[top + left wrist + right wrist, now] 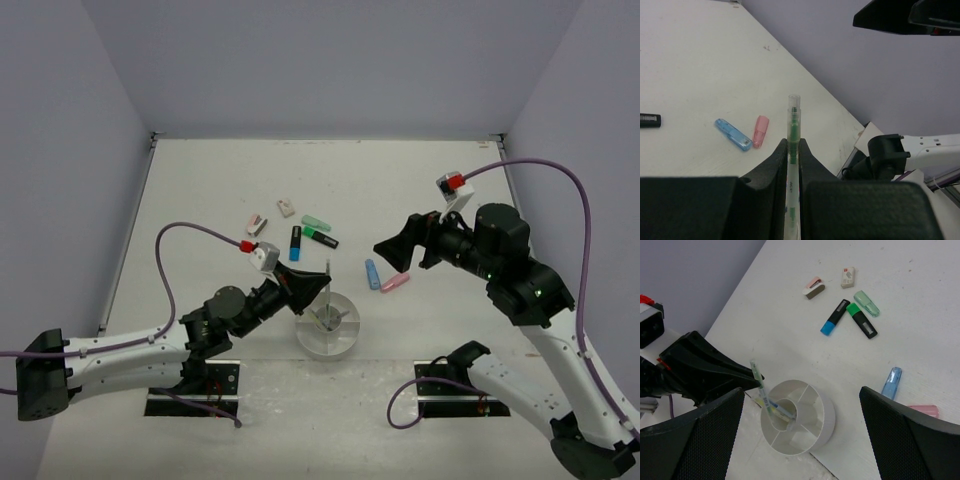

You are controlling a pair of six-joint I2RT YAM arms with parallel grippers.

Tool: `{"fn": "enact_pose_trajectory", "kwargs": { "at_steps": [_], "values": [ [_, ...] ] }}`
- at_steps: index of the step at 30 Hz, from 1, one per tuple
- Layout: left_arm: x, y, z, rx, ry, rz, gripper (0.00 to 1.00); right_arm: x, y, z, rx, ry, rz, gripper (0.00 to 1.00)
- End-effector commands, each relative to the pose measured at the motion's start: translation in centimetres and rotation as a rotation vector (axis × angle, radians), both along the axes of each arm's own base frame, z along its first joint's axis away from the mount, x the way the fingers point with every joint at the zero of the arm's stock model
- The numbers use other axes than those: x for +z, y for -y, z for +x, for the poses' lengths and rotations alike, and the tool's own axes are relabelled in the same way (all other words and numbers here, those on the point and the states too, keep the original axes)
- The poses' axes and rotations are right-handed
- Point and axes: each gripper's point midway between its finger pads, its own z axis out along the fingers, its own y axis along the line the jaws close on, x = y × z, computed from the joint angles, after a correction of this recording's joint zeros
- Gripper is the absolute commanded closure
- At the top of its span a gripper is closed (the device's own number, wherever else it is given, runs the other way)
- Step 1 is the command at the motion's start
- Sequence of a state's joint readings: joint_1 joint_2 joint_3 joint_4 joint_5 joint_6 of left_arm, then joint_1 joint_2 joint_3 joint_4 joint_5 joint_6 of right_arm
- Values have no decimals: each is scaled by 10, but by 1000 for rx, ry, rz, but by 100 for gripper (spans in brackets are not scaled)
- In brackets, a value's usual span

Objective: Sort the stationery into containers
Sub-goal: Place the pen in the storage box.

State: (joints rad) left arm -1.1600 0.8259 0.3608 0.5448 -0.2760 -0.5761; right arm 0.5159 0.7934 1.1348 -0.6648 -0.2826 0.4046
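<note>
Left arm lay low and stretched out from the near-left toward the dish [351, 338], wrist coming in over the dish's left rim. Left gripper [316, 286] was clenched on a clear pen with a green refill [793, 125]. The pen stood steeply tilted between the fingertips, top end poking above them, lower end at the dish's centre cup. Whether it touched bottom could not be told.

Right arm was arched, elbow high, to the right of the dish. Right gripper [392, 252] was spread wide with nothing between the jaws, hovering beyond the dish.

In the dish, a thin blue pen [781, 412] and a yellowish one leaned by the centre cup; exact compartment unclear.

Just beyond the dish to the right lay a blue highlighter [372, 273] and a pink highlighter [395, 283] side by side.
</note>
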Motion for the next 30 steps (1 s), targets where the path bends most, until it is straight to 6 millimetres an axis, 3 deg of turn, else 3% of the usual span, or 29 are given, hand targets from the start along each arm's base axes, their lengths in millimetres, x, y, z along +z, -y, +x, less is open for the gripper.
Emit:
{"fn": "enact_pose_trajectory", "kwargs": {
  "at_steps": [1,15,19,22,30],
  "values": [
    [21,-9,7,65,92,-63,100,8,-2,-6,16,10,43,2],
    [-18,-6,0,53,-7,-18,99,9,1,-9,3,11,48,2],
    [-18,-4,0,47,-15,-12,90,8,0,-7,4,8,44,2],
    [-22,-1,-1,42,-33,3,76,5,0,-5,0,4,33,1],
    [-27,0,-1,47,-74,19,51,-30,1,9,-29,-53,-41,1]
  ]
}}
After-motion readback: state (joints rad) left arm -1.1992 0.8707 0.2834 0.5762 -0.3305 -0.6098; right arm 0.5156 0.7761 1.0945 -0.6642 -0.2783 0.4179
